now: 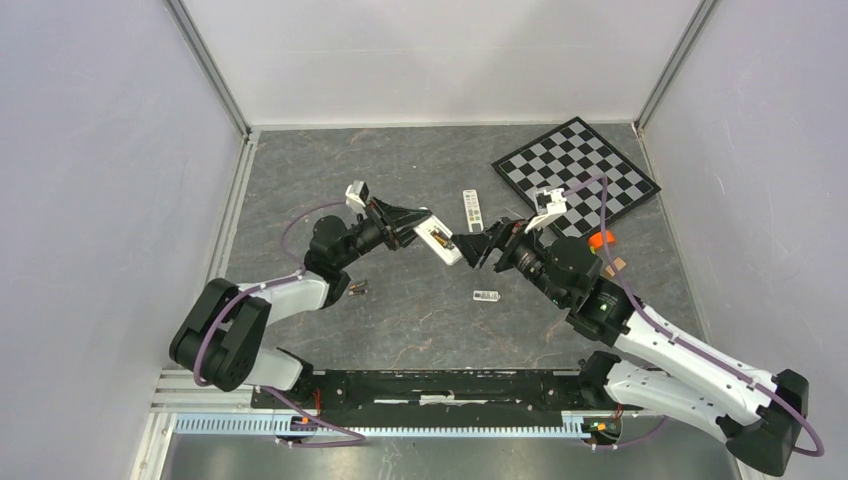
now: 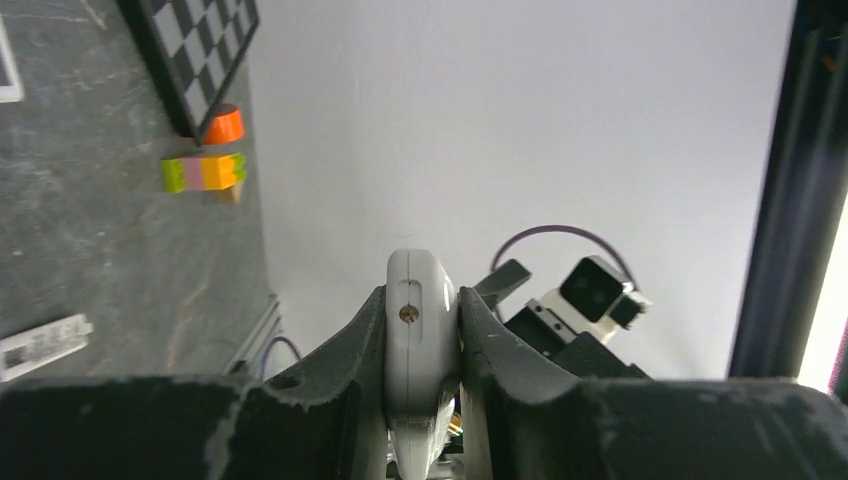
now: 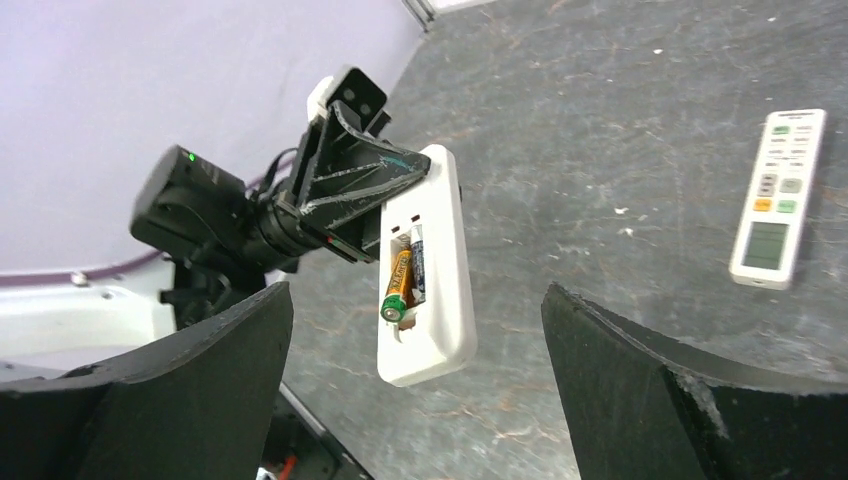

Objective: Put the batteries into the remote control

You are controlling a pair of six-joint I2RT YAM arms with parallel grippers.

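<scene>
My left gripper (image 1: 415, 228) is shut on the front and back faces of a white remote control (image 1: 443, 245), held above the table with its open battery bay facing my right gripper (image 1: 478, 247). In the right wrist view the remote control (image 3: 430, 300) carries two batteries side by side: a gold one (image 3: 398, 285) whose green end sticks slightly out, and a dark one (image 3: 417, 265) lying flat. My right gripper (image 3: 414, 300) is open wide, a short way from the remote, with nothing between its fingers. In the left wrist view the remote (image 2: 422, 330) is clamped between both fingers.
A second white remote (image 1: 471, 209) lies behind the grippers. A small white cover piece (image 1: 486, 295) lies in front of them. Two small batteries lie by the left arm. A checkerboard (image 1: 575, 170), an orange piece (image 1: 601, 240) and a coloured block (image 2: 205, 172) are at the right.
</scene>
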